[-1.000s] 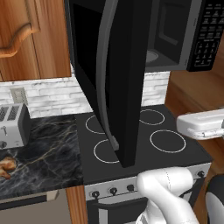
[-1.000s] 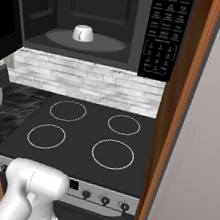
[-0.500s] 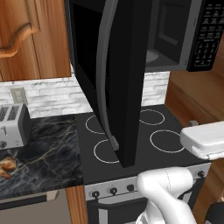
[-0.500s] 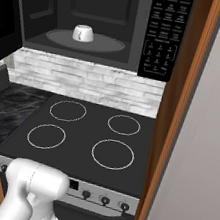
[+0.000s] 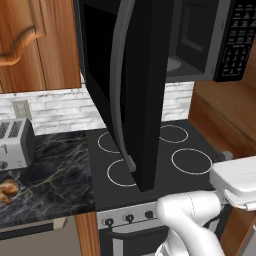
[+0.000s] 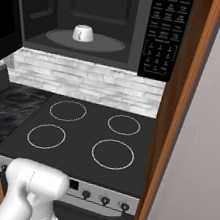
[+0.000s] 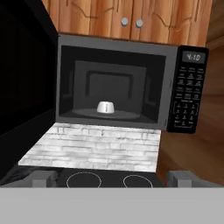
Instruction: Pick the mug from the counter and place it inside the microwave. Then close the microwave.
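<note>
The small white mug (image 6: pixel 83 33) sits upside down on the turntable inside the open microwave (image 6: pixel 98 9); the hand view shows the mug (image 7: pixel 105 107) at the middle of the dark cavity. The microwave's black door (image 5: pixel 145 90) stands swung out over the stovetop, its curved grey handle (image 5: pixel 117 85) facing left. My gripper (image 7: pixel 113 178) is open with nothing between its fingertips (image 7: pixel 43 178), well back from the microwave (image 7: pixel 113 83) and level with it. The white hand (image 5: pixel 235 180) hangs at the right, beside the stove. The black marble counter (image 5: pixel 50 175) lies left of the stove.
A black stovetop (image 6: pixel 83 133) with white rings lies under the microwave. A silver toaster (image 5: pixel 15 145) and a brown pastry (image 5: pixel 7 190) are on the counter at the left. A wooden side panel (image 6: pixel 174 117) closes the right. The keypad (image 7: pixel 186 94) is right of the cavity.
The white hand has drawn back and lower along the right side of the left base view. Mug and door have not moved; the gripper stays open.
</note>
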Robot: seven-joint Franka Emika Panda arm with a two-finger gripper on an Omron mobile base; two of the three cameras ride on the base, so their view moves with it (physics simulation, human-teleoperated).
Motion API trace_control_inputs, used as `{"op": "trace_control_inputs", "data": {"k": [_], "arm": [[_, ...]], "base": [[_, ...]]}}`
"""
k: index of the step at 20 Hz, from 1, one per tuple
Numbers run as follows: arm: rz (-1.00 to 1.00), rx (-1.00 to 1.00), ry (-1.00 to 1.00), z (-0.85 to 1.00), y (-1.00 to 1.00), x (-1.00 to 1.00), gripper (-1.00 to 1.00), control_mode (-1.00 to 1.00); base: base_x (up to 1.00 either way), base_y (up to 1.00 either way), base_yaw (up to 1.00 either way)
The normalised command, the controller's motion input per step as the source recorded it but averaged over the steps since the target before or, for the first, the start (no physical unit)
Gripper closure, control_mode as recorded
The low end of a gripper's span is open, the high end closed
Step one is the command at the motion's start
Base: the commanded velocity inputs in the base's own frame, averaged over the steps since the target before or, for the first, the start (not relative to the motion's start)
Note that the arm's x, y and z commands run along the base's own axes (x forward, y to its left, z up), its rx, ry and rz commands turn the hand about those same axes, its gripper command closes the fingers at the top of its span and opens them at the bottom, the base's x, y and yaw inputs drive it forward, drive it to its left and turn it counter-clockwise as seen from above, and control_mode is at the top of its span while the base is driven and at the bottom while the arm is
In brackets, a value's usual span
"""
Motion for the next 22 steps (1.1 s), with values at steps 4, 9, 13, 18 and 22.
{"op": "trace_control_inputs", "data": {"k": [4,9,13,18,22], "arm": [[-0.08,0.00,0.00,0.00,0.40,-0.17,-1.00,-1.00],[-0.11,0.00,-0.04,0.00,0.41,-0.12,-1.00,-1.00],[-0.13,0.00,-0.07,0.00,0.25,-0.38,-1.00,-1.00],[-0.11,0.00,-0.05,0.00,0.29,-0.40,-1.00,-1.00],[-0.12,0.00,0.00,0.00,0.51,-0.02,-1.00,-1.00]], "base": [[0.00,0.00,0.00],[0.00,0.00,0.00],[0.00,0.00,0.00],[0.00,0.00,0.00],[0.00,0.00,0.00]]}}
